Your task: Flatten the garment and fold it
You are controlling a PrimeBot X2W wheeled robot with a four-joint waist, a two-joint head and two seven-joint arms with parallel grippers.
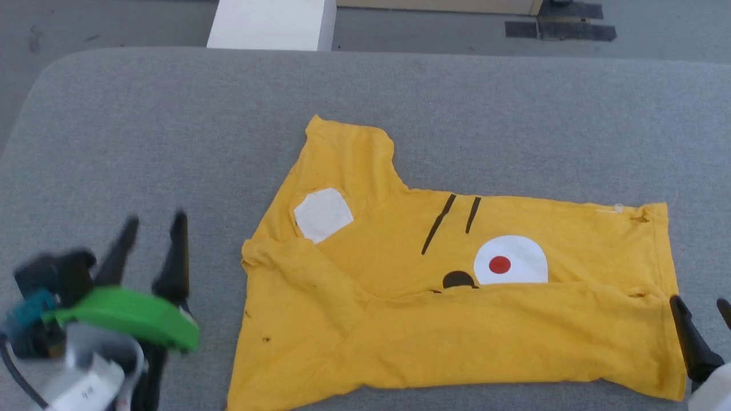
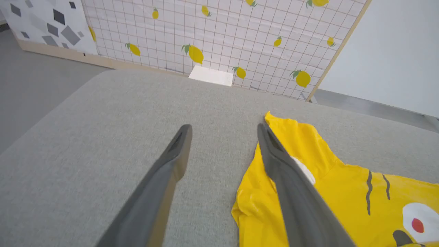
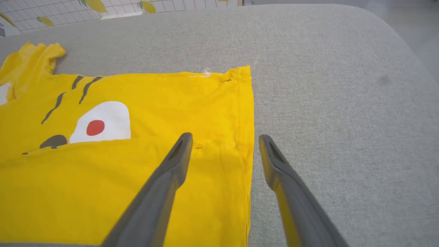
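Left gripper (image 1: 157, 218) open, empty; the shirt (image 1: 400, 337) lies flat just to its right. Right gripper (image 1: 701, 301) open, empty, fingers either side of the hem. Judged: one lengthwise fold laid. Next move calls for gripping the opposite edge.

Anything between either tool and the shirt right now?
Nothing visible. Left tool open over bare grey pad just left of the shirt; right tool open at the shirt's right hem.
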